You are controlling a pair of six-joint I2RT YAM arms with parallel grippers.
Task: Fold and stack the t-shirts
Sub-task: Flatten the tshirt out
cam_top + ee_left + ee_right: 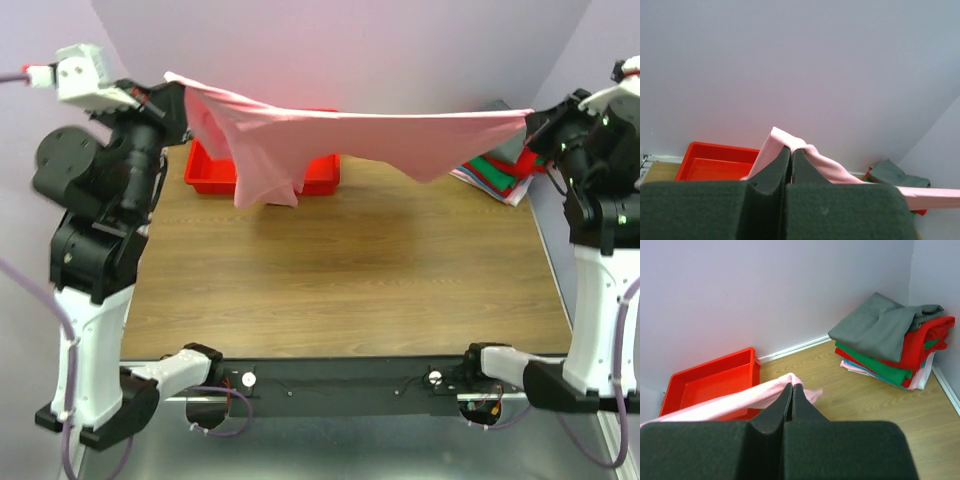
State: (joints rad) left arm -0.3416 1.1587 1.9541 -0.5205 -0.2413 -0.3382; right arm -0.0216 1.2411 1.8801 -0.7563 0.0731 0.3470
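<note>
Pink shirt (400, 135) stretched mid-air over desk (340, 280). Left pincer (791, 150) clenched on one end, right pincer (791, 387) on other. Cloth looks light, limp, sagging; edges likely best hold. Folded stack (890, 342) far right.

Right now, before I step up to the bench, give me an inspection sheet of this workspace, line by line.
Surface: wooden table, no spills seen.
Job's things: pink t-shirt stretched in the air between the two arms, with a fold hanging down at the left; folded stack in the far right corner, grey on top.
Clutter: red tray at the far left, by the wall.
Claws: left claw and right claw each shut on the pink t-shirt.
Cables: purple cables trail down beside both arms.
Surroundings: plain pale walls; nothing else seen.
</note>
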